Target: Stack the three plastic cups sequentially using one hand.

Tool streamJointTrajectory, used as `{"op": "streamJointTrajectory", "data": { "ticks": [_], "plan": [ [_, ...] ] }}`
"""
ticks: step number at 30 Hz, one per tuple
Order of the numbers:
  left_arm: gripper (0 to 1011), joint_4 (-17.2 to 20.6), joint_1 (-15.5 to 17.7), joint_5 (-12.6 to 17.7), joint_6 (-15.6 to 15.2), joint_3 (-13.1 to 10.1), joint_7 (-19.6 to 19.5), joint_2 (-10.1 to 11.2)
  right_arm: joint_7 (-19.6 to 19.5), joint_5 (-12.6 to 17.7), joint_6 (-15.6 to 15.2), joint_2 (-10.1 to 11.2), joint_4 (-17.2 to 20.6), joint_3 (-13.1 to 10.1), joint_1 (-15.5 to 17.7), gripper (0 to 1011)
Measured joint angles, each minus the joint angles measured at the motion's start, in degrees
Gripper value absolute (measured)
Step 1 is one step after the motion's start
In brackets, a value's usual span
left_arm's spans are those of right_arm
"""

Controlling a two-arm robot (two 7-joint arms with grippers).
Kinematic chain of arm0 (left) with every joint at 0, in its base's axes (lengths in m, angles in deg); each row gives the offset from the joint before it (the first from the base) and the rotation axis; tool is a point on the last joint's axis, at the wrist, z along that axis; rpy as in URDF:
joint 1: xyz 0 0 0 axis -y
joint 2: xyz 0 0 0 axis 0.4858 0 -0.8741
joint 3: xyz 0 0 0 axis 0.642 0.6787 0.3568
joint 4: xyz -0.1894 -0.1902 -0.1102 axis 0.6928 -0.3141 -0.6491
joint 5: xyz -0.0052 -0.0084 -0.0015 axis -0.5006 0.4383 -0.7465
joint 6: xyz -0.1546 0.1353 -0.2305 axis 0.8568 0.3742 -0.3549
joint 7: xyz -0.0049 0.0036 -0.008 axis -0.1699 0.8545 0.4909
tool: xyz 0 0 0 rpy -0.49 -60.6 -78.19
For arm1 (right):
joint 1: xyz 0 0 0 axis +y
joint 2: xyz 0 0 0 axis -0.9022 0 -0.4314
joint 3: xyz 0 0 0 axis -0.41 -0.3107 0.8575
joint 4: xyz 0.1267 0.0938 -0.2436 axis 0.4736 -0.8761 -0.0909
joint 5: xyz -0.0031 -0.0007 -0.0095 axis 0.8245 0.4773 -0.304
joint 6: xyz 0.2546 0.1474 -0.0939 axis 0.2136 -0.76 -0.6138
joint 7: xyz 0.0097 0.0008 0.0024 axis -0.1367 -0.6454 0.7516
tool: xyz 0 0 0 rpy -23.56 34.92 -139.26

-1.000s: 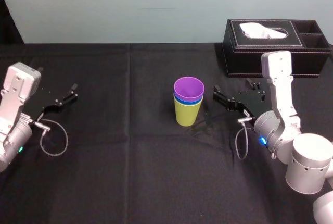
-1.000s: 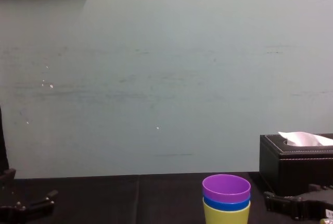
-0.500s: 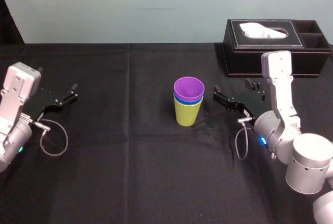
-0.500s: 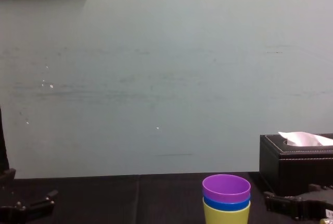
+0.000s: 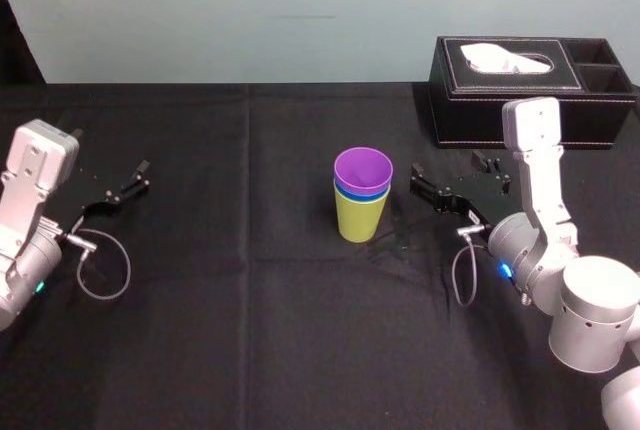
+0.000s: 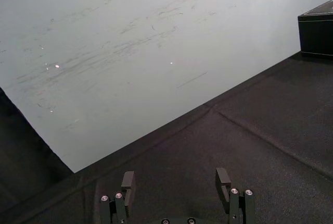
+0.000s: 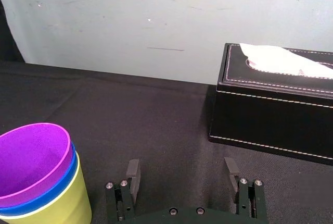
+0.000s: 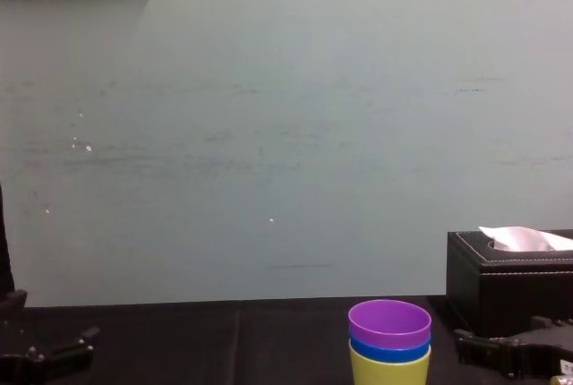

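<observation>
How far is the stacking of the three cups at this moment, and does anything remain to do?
Done: the purple cup sits in the blue cup, which sits in the yellow-green cup, all upright. In hand: nothing; the right gripper is open beside the cups, not touching them; the left gripper is parked open at the far left. Left: probably nothing but drawing the arm back.

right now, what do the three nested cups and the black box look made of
The purple cup, blue cup and yellow-green cup look like smooth plastic: even colour, thin rims. The black tissue box seems leather or imitation: white stitching along its edges.
</observation>
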State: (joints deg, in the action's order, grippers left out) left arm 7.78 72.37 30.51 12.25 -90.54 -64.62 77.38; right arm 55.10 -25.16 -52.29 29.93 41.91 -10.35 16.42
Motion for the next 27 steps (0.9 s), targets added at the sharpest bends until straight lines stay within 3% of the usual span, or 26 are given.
{"op": "streamJointTrajectory", "data": {
  "ticks": [27],
  "plan": [
    [1011,0.0,0.0,0.0,0.0,0.0,0.0,0.0,0.0,0.0,0.0,0.0,0.0,0.0,0.0,1004]
  ]
}}
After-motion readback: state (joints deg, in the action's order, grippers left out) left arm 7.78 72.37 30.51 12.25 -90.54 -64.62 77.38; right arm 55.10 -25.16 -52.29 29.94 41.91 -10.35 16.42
